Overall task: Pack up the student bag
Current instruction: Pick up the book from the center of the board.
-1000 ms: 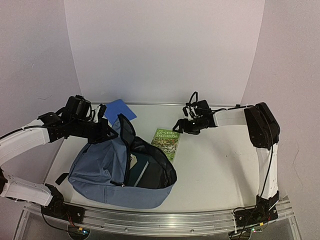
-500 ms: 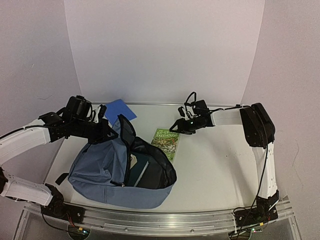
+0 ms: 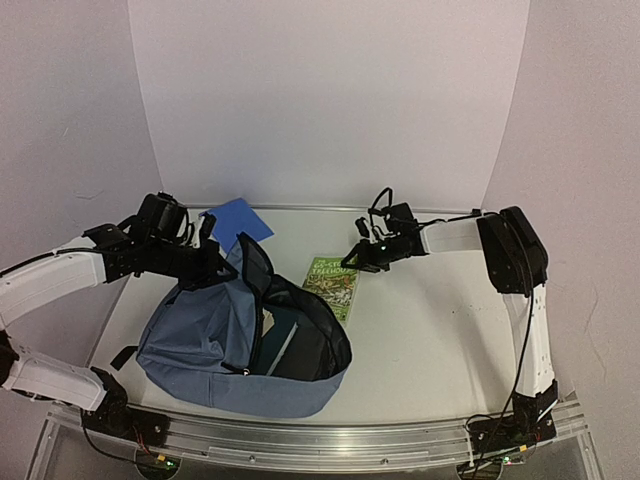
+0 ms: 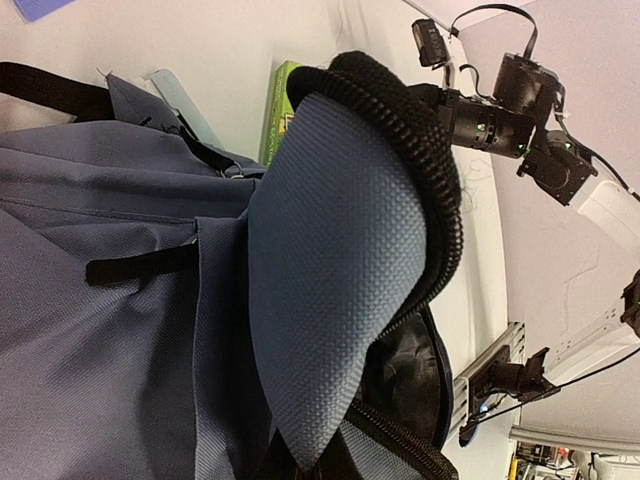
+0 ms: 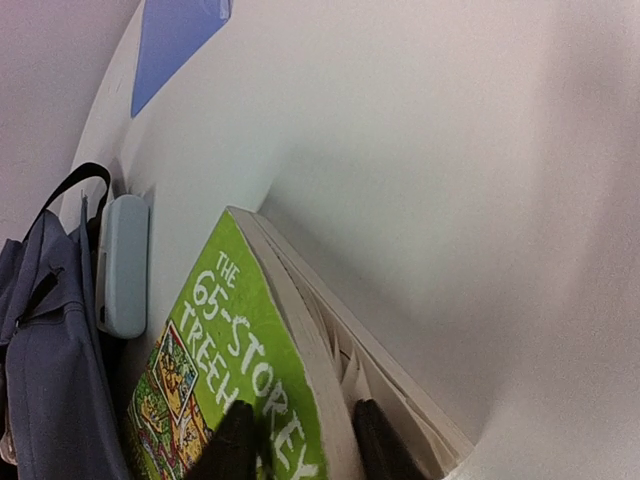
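Observation:
The student bag (image 3: 190, 340) is slate blue and lies at the near left, its dark mouth open to the right. My left gripper (image 3: 216, 264) is shut on the bag's flap (image 4: 340, 250) and holds it upright; the fabric hides the fingers in the left wrist view. A green paperback (image 3: 332, 282) lies flat just right of the bag. My right gripper (image 3: 352, 260) pinches the book's far edge. One fingertip (image 5: 235, 440) rests on the green cover (image 5: 220, 340), and the other (image 5: 375, 440) sits among the fanned pages.
A blue notebook (image 3: 238, 218) lies at the back left by the wall. A pale blue case (image 5: 123, 265) sits between the bag and the green book. Dark books (image 3: 282, 335) show inside the bag's mouth. White walls enclose the table.
My right gripper has slid left onto the green book's far edge, and its jaws have closed on the cover and pages. The left arm has kept the flap raised.

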Available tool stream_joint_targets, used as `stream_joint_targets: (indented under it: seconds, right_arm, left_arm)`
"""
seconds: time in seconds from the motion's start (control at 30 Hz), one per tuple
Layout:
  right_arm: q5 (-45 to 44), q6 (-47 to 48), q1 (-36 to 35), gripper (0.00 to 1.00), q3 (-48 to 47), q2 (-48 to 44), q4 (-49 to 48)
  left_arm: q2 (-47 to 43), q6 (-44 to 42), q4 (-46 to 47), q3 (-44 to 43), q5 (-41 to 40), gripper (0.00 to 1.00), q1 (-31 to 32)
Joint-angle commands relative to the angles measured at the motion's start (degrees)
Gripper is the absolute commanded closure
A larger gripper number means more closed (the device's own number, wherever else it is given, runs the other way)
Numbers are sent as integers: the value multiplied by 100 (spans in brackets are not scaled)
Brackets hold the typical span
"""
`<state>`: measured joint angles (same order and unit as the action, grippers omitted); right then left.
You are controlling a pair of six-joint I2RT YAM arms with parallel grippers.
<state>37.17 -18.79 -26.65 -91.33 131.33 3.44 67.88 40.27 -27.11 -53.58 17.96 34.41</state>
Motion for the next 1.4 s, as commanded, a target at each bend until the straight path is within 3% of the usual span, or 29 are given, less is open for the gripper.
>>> stream_joint_targets:
  seconds: [0.0, 0.1, 0.2, 0.27, 0.5, 0.63, 0.73, 0.87, 1.07, 1.37]
  right_arm:
    - [45, -50, -74, 89, 64, -246, -59]
    - [-163, -155, -73, 100, 180, -615, -95]
    - [-390, -265, -71, 100, 323, -1208, -179]
    - [-497, -334, -72, 100, 417, -1607, -259]
    - [-466, -431, -112, 100, 481, -2922, -251]
    - [-212, -483, -186, 100, 469, -3523, -190]
    - [43, -560, -272, 100, 420, -3912, -148]
    - [378, -654, -457, 100, 318, -4281, -108]
    - [720, -751, -902, 100, 129, -4580, -121]
    - [956, -834, -1402, 100, -97, -4676, -240]
  left_arm:
    - [94, -46, -85, -23, -322, 100, -83]
    - [81, 175, -215, 173, -573, 100, -91]
    - [-11, 397, -321, 417, -843, 95, -93]
    - [-95, 460, -365, 561, -921, 83, -93]
    - [-379, -225, -375, 249, -932, 20, -93]
    - [-385, -970, -343, -424, -944, 3, -93]
    - [-358, -1553, 26, -820, -575, 0, -86]
    - [-146, -2050, 714, -1260, 487, 0, -84]
    - [408, -2040, 1507, -1627, 1901, 0, -44]
    - [1039, -1888, 1824, -1778, 2772, 0, 295]
